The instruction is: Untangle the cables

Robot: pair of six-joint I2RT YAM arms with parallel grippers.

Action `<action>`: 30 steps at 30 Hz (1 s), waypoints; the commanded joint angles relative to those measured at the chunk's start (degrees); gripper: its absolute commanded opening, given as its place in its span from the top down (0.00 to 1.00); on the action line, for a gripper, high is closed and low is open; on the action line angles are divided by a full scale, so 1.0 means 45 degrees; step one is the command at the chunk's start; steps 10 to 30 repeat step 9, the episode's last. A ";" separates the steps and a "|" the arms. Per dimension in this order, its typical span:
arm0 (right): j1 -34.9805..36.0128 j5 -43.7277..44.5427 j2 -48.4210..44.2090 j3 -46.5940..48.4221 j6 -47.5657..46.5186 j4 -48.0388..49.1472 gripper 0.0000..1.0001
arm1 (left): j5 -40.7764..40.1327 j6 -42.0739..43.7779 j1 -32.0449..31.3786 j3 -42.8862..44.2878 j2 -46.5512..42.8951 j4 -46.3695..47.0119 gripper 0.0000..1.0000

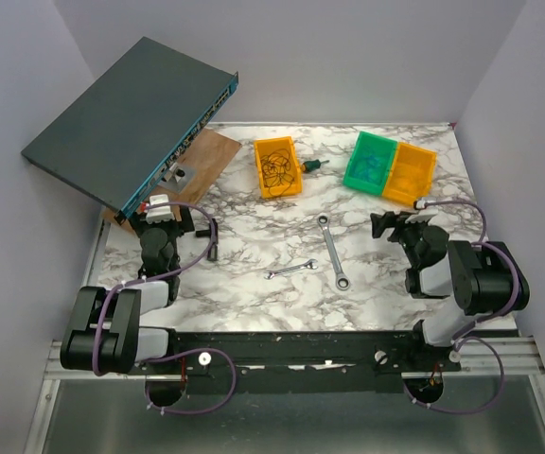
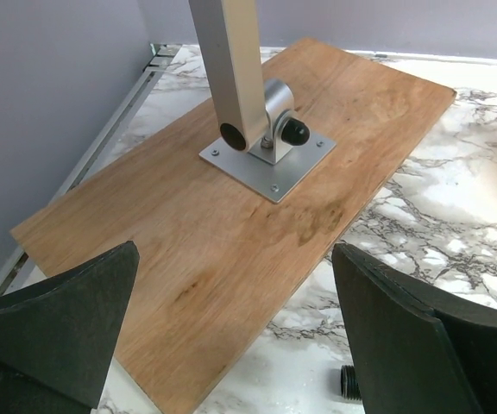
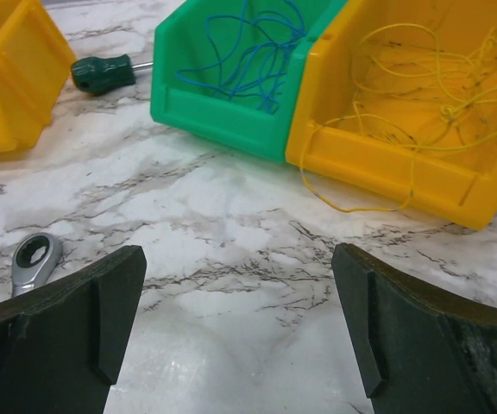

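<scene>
The marble table (image 1: 254, 303) is shut in by pale walls (image 1: 537, 142) at left, back and right. Its widest bare stretch runs through the middle and front, between the two arms. The back left corner is crowded by a wooden board (image 2: 231, 224) carrying a metal post (image 2: 231, 60) and a tilted dark switch box (image 1: 126, 118). Three bins stand along the back. A lone yellow bin (image 1: 283, 193) holds the dark cables (image 1: 277, 168), and a green bin (image 3: 223, 112) holds the blue cables (image 3: 250, 62). Touching the green one, a second yellow bin (image 3: 386, 172) holds the yellow cables (image 3: 447, 110), with one strand hanging over its front lip onto the marble. Two tools lie apart mid-table, a large wrench (image 1: 332, 251) and a small wrench (image 1: 291, 270), and one green-handled screwdriver (image 3: 102, 73) lies between the bins. The left gripper (image 2: 233, 259) hovers over the board's near end, jaws spread wide and empty. The right gripper (image 3: 238, 259) sits low over bare marble facing the paired bins, likewise spread and holding nothing.
</scene>
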 commanded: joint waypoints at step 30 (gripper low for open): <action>0.0044 -0.1041 0.0130 0.0279 -0.0658 0.0327 0.00 | 0.0875 -0.0363 0.0317 0.0304 -0.0077 0.0331 0.01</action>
